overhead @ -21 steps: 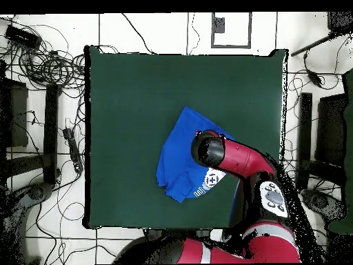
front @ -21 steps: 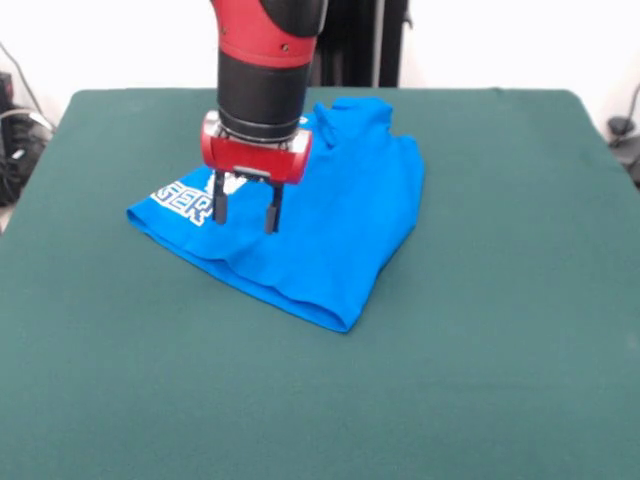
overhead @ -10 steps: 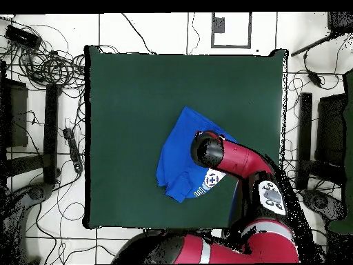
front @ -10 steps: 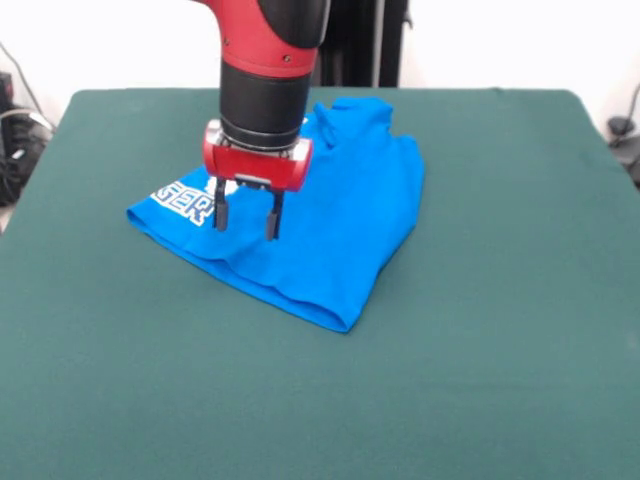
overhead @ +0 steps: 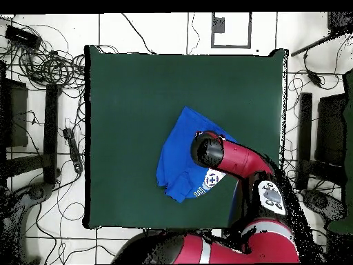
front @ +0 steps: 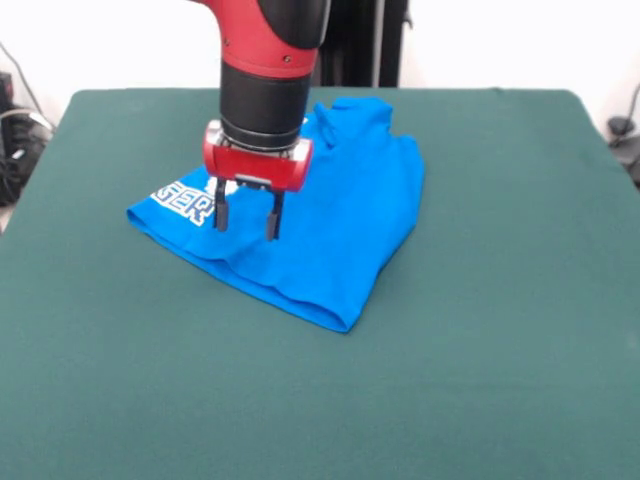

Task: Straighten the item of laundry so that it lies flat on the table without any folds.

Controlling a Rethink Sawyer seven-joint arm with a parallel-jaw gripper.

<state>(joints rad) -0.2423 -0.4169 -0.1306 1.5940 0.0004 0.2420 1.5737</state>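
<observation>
The item of laundry (front: 330, 215) is a bright blue T-shirt, folded over on itself on the green table (front: 480, 330), with white letters showing at its left edge. From overhead the item of laundry (overhead: 176, 155) lies right of the table's (overhead: 138, 96) middle, partly under the red arm. My gripper (front: 245, 222) hangs just above the shirt's left part, fingers (front: 271, 225) spread apart and holding nothing. Overhead, the arm's wrist hides the gripper.
Cables and stands lie on the floor around the table (overhead: 41, 62). A dark post (front: 355, 45) stands behind the table's far edge.
The gripper sank slightly and shifted a touch over the shirt between one second ago and half a second ago; since then it has stayed still. The shirt has not moved.
</observation>
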